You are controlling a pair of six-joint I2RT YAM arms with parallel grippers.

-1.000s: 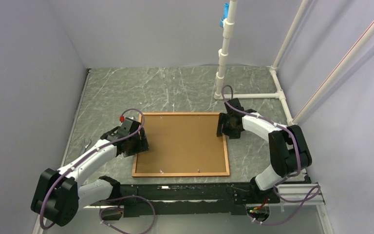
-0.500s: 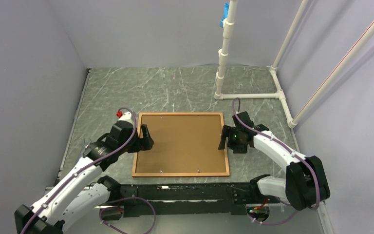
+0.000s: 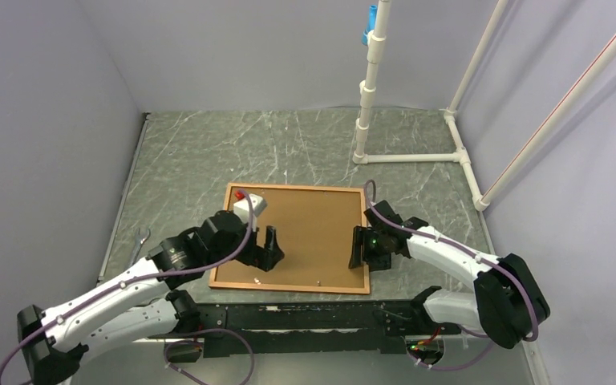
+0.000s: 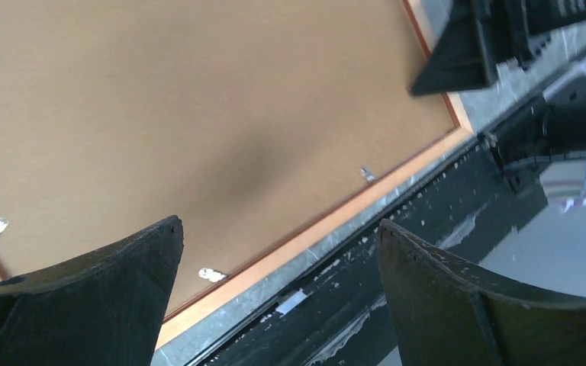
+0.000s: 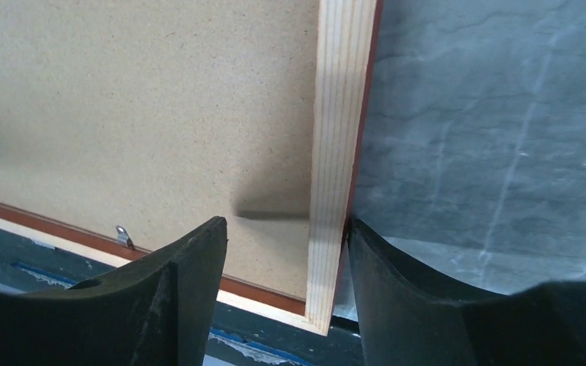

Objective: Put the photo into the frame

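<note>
Left gripper [image 3: 271, 249]: we see it spread wide and holding nothing, poised above the backing board [image 3: 313, 233].
Right gripper [image 3: 359, 249]: its fingers are apart and straddle the frame's right rail. The outer finger [image 5: 427, 305] sits just beside the rail's outside edge, and we cannot tell whether it touches.
Frame [image 3: 289, 287]: orange-brown, it lies back-up on the counter [image 3: 208, 152], beneath both grippers.
Backing board: plain brown, it fills the frame's back, directly under the left gripper and inward of the right one.
Metal tabs [image 4: 212, 274]: small clips along the near rail, between the left gripper's fingertips in its wrist view.
</note>
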